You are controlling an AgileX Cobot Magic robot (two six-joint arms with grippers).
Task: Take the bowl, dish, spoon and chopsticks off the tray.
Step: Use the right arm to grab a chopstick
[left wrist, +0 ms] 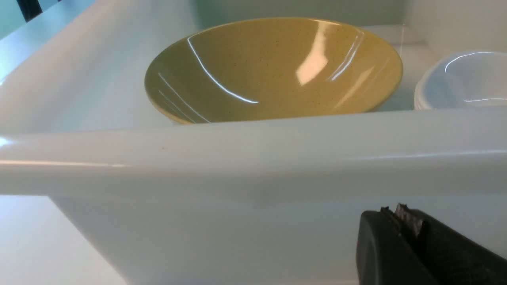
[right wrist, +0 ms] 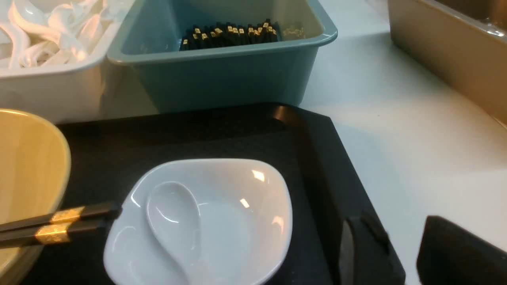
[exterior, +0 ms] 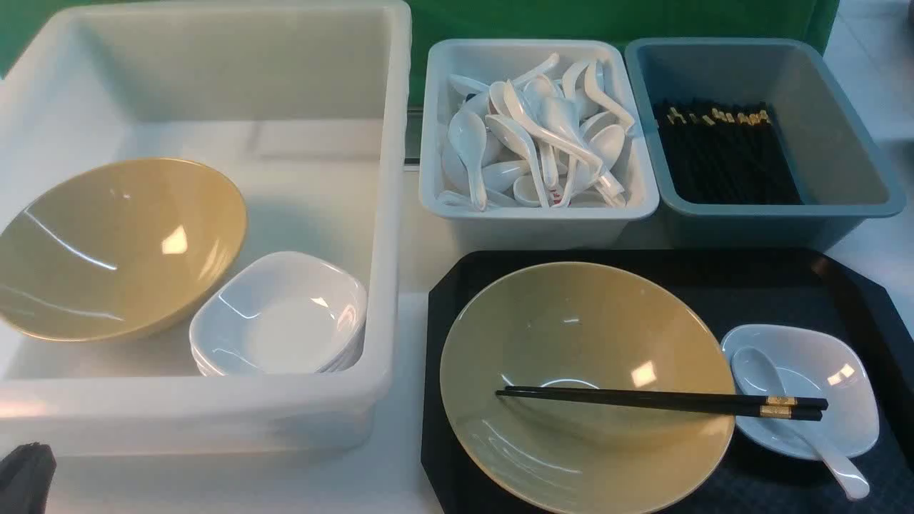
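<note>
The black tray [exterior: 750, 285] lies at the front right. On it stands the mustard-tan bowl [exterior: 585, 428], with the white dish [exterior: 821, 371] to its right. The white spoon [exterior: 842, 475] lies in the dish, scoop inward. The black chopsticks [exterior: 643, 400] rest across the bowl's rim, and their gold-banded ends reach over the dish. My left gripper [left wrist: 400, 211] is shut and empty, low in front of the big white tub's near wall. My right gripper [right wrist: 400, 237] is open and empty, beside the tray's right rim [right wrist: 317, 158], right of the dish [right wrist: 222, 206].
A big white tub [exterior: 389, 214] on the left holds a second tan bowl [exterior: 121, 243] and stacked white dishes [exterior: 285, 314]. Behind the tray stand a tub [exterior: 528, 214] of spoons and a grey-blue tub [exterior: 857, 207] of chopsticks. A tan bin [right wrist: 447, 51] stands at the far right.
</note>
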